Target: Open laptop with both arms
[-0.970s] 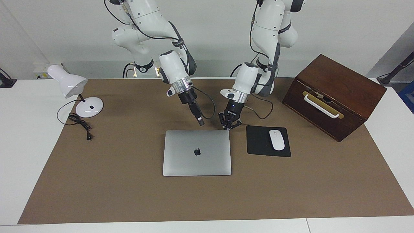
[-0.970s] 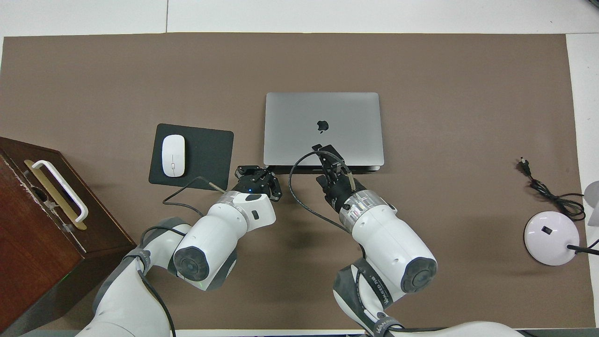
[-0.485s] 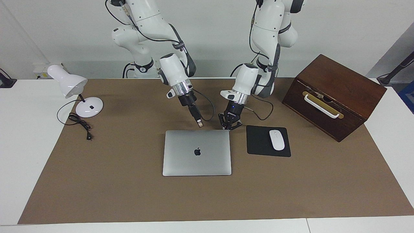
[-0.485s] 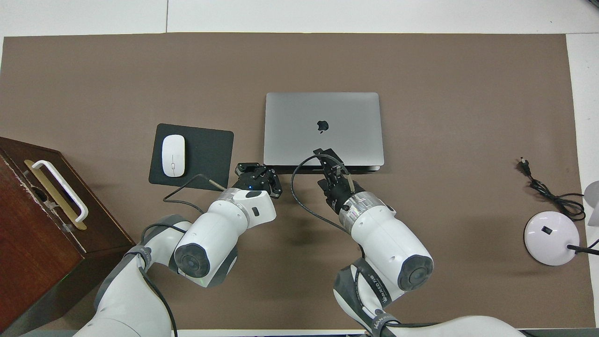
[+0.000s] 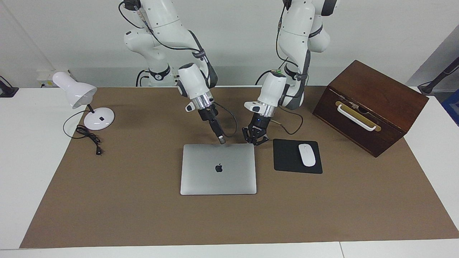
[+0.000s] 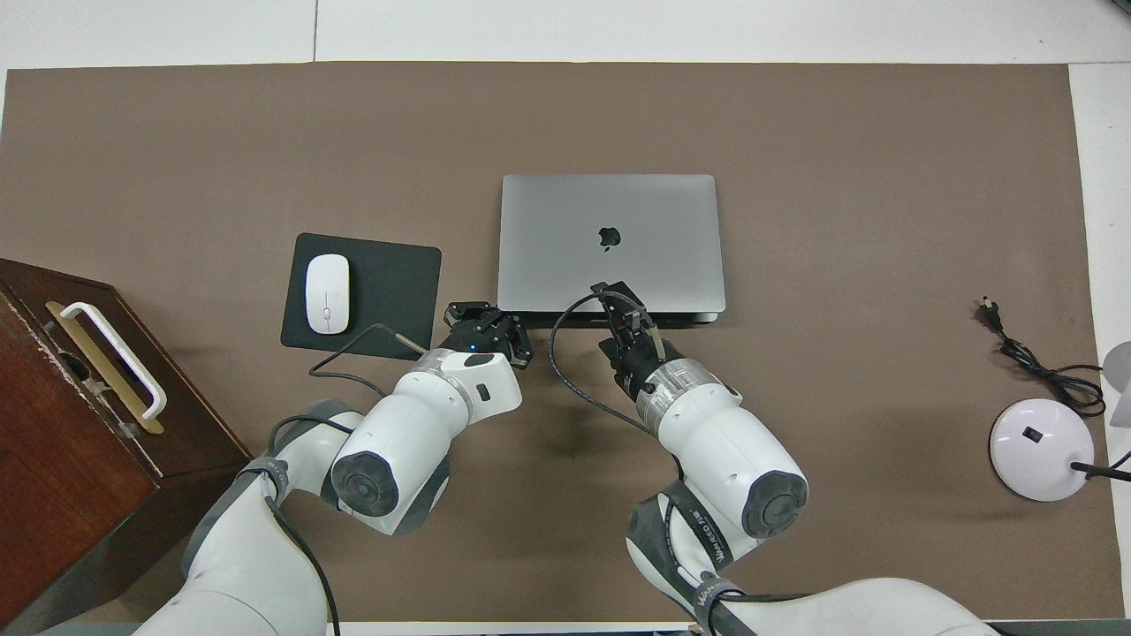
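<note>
The silver-grey laptop (image 5: pixel 218 168) (image 6: pixel 610 238) lies closed and flat mid-mat, its black logo facing up. My right gripper (image 5: pixel 222 141) (image 6: pixel 608 290) slants down to the middle of the lid's edge nearest the robots; its fingers are wide open, at or just above that edge. My left gripper (image 5: pixel 255 142) (image 6: pixel 482 314) is low by the laptop's robot-side corner toward the left arm's end, fingertips met, links splayed, nothing held. I cannot tell whether either touches the laptop.
A black mouse pad (image 5: pixel 287 157) with a white mouse (image 5: pixel 307 154) lies beside the laptop toward the left arm's end. A dark wooden box (image 5: pixel 369 105) stands past it. A white desk lamp (image 5: pixel 86 104) and its cord (image 5: pixel 89 138) sit at the right arm's end.
The right gripper has come down and forward until its tip reaches the laptop's robot-side edge. The left gripper has edged slightly toward the laptop's corner. The laptop has not moved.
</note>
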You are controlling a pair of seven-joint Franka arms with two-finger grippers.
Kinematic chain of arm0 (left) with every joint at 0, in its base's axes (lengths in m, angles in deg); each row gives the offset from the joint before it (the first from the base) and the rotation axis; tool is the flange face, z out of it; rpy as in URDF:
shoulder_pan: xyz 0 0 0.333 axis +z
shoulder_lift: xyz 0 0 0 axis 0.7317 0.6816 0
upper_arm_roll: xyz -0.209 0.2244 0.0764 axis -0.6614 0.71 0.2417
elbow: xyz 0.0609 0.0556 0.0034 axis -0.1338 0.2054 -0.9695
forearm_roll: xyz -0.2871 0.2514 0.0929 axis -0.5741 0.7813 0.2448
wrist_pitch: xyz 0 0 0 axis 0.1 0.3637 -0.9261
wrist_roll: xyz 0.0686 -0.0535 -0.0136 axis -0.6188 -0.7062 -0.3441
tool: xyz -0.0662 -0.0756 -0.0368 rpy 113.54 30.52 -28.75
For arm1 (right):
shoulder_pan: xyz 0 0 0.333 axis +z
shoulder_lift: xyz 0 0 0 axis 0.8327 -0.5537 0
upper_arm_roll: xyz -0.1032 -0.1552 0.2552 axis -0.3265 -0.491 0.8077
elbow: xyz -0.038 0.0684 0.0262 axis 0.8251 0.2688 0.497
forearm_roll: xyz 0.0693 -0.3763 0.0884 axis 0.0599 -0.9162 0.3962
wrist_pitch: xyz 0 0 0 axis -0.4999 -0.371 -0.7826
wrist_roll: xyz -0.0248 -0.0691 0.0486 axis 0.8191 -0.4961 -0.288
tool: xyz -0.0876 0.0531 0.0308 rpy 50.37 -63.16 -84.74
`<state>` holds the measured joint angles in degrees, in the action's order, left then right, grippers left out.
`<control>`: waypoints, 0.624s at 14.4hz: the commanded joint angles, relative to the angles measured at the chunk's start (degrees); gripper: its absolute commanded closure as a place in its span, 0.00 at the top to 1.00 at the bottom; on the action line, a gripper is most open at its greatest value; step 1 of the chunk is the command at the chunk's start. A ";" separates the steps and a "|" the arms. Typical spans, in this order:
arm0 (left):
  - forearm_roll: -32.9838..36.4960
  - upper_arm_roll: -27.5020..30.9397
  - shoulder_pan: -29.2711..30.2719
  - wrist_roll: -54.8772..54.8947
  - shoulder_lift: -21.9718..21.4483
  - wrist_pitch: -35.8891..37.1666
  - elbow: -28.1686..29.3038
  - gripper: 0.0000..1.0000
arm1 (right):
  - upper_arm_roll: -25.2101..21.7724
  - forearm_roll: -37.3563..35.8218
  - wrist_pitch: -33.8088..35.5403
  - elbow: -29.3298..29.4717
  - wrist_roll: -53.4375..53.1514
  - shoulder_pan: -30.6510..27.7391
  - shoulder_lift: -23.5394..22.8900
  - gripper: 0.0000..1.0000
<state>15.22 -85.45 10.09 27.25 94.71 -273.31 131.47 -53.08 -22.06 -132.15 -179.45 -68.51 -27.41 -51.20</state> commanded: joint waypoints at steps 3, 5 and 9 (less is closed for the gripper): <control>-0.47 0.15 0.46 -0.19 2.74 -1.04 -2.06 0.00 | 0.04 1.20 -1.17 4.99 2.70 -1.10 -3.38 0.98; -0.56 0.15 0.38 -0.19 2.83 -1.04 -2.06 0.00 | 0.04 1.20 -1.08 5.96 3.40 -2.07 -4.00 0.98; -0.47 0.24 0.38 -0.11 2.92 -1.04 -2.06 0.00 | 0.04 1.11 1.90 8.94 4.37 -3.21 -4.17 0.98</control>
<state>15.22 -85.38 10.35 27.18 95.51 -273.42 130.69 -53.65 -22.06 -131.81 -173.49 -66.93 -29.39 -54.38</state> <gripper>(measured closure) 0.991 0.000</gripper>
